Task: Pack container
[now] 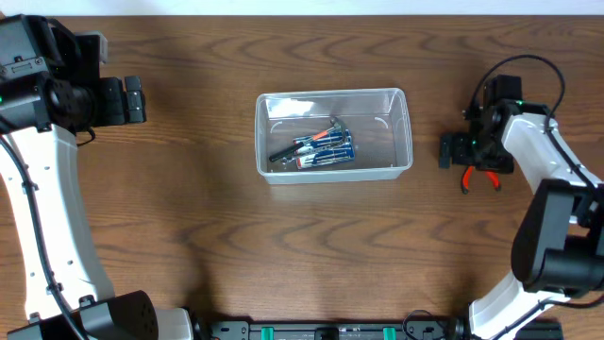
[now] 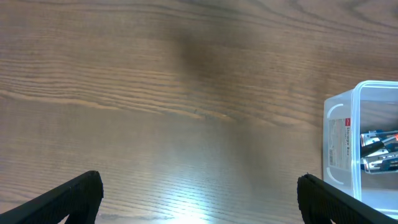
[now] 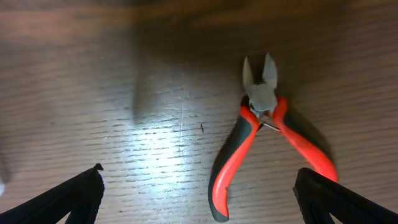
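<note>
The clear plastic container (image 1: 332, 134) stands mid-table and holds several tools with blue, black and orange handles (image 1: 316, 148). Its corner shows at the right of the left wrist view (image 2: 364, 146). Red-and-black cutting pliers (image 3: 264, 134) lie on the table at the right, jaws open; in the overhead view (image 1: 479, 177) they are partly hidden under my right gripper (image 1: 472, 151). My right gripper (image 3: 199, 193) is open and empty above the pliers' handles. My left gripper (image 1: 132, 99) is open and empty at the far left, away from the container; its fingers frame bare table (image 2: 199, 196).
The wooden table (image 1: 283, 246) spreads around the container. The arm bases stand at the front edge, left (image 1: 104, 316) and right (image 1: 510, 312).
</note>
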